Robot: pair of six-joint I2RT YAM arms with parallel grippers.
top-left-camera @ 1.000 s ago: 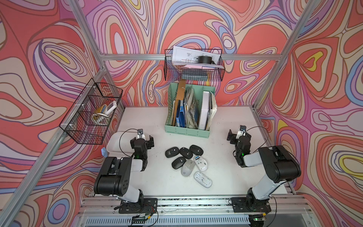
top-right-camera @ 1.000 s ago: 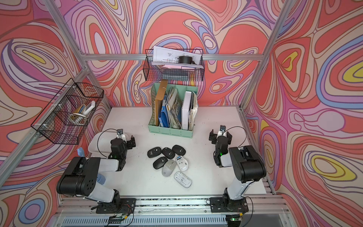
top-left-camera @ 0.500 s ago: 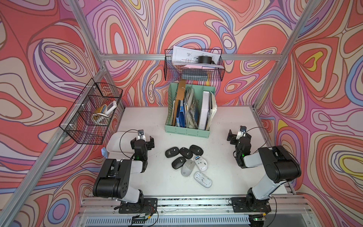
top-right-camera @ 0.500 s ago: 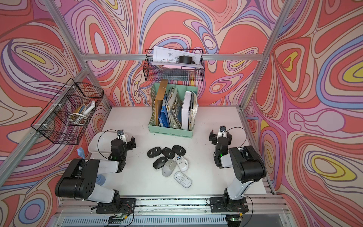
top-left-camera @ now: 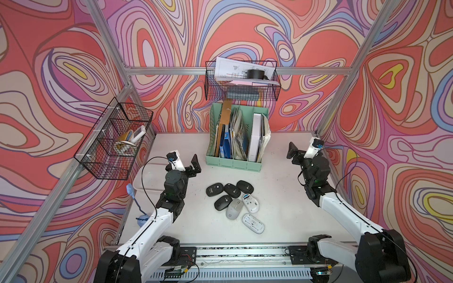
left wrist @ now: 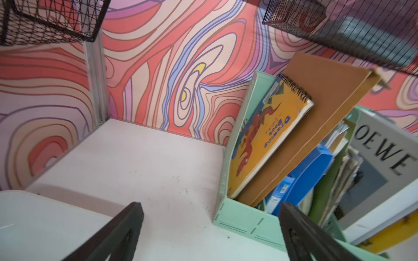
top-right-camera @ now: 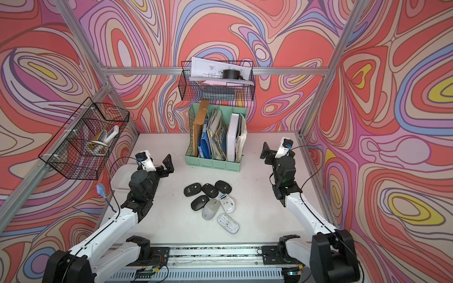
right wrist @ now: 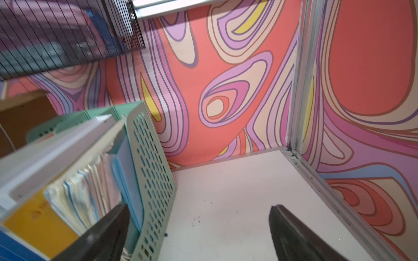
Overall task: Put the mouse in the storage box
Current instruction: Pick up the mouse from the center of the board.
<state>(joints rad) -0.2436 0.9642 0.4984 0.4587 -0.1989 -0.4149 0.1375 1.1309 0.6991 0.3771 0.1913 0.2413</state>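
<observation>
The left end effector and right end effector are released and empty. Seven smooth oval computer mice, black, grey and white, cluster on the matte table. The shallow, round-cornered white plastic storage box sits apart from them, partly under the left arm.

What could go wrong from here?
The mice lie bunched and touching, so closing on one could shove or catch a neighbour. The storage box lies partly under the left arm, cramping a drop. The right gripper hangs close to the file organizer: a swing might clip it.
</observation>
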